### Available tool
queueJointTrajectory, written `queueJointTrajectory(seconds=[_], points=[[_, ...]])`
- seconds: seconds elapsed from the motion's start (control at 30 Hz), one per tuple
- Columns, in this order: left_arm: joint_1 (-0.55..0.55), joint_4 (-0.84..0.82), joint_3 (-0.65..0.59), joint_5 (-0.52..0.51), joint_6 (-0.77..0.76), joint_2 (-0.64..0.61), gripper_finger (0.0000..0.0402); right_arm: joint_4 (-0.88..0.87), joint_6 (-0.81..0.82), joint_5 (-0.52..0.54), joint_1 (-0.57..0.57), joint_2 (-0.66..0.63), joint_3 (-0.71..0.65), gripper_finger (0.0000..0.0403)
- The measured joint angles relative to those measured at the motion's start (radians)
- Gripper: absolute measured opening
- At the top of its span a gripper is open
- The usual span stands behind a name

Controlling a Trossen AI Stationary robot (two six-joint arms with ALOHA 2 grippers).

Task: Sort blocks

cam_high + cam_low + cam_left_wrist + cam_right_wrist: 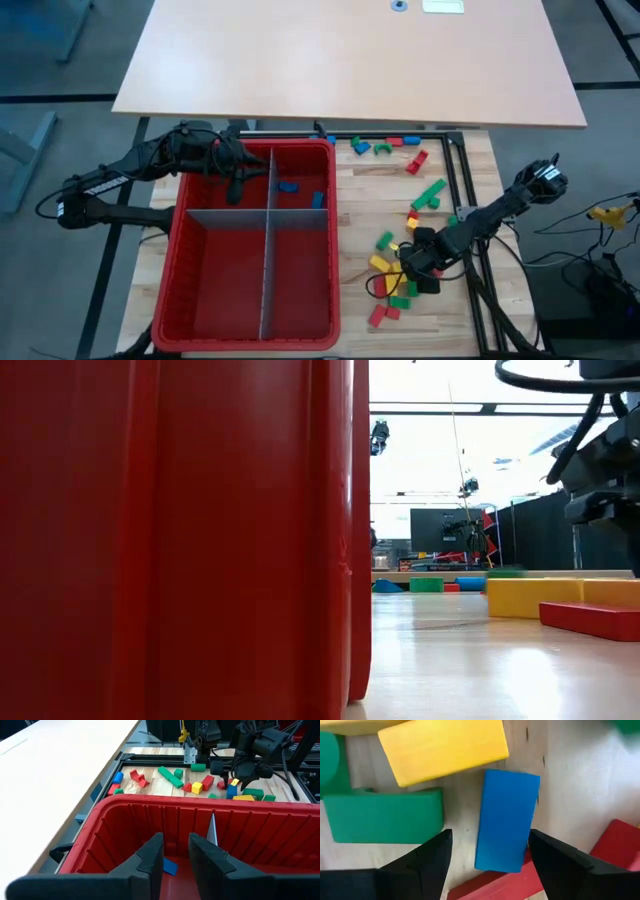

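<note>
High view first: the big red bin (200, 270) fills the table's (360, 190) nine o'clock side, split by grey dividers (267, 262) into four compartments. Two blue blocks (289, 186) lie in its twelve-to-one o'clock compartment. The left arm reaches over the bin's left rim, and the left gripper (175, 852) hangs inside with its fingers a little apart, holding nothing; one of those blue blocks shows just beyond them. The loose blocks (400, 270) in red, green, yellow and blue are scattered on the wood at three o'clock of the bin, some up along the far edge. The right gripper (490, 852) is down among them, fingers spread on either side of a blue block (506, 820), not closed on it. A yellow block (442, 747) and a green block (382, 815) lie just beside it.
</note>
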Motion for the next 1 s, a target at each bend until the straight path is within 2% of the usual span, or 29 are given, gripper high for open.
queueJointTrajectory(seconds=[0.57, 0.67, 0.83, 1.0], points=[[0.000, 0.000, 0.000, 0.000, -0.001, 0.000, 0.0078, 0.053, -0.003, 0.085, 0.001, 0.016, 0.001, 0.0204], [0.000, 0.000, 0.000, 0.000, -0.001, 0.000, 0.0076, 0.052, -0.003, 0.110, 0.001, 0.016, 0.002, 0.0180], [0.000, 0.000, 0.000, 0.000, -0.001, 0.000, 0.0079, 0.053, 0.002, 0.172, 0.000, 0.014, 0.002, 0.0110], [0.000, 0.000, 0.000, 0.000, -0.001, 0.000, 0.0084, 0.054, 0.004, 0.196, 0.000, 0.013, 0.003, 0.0103]])
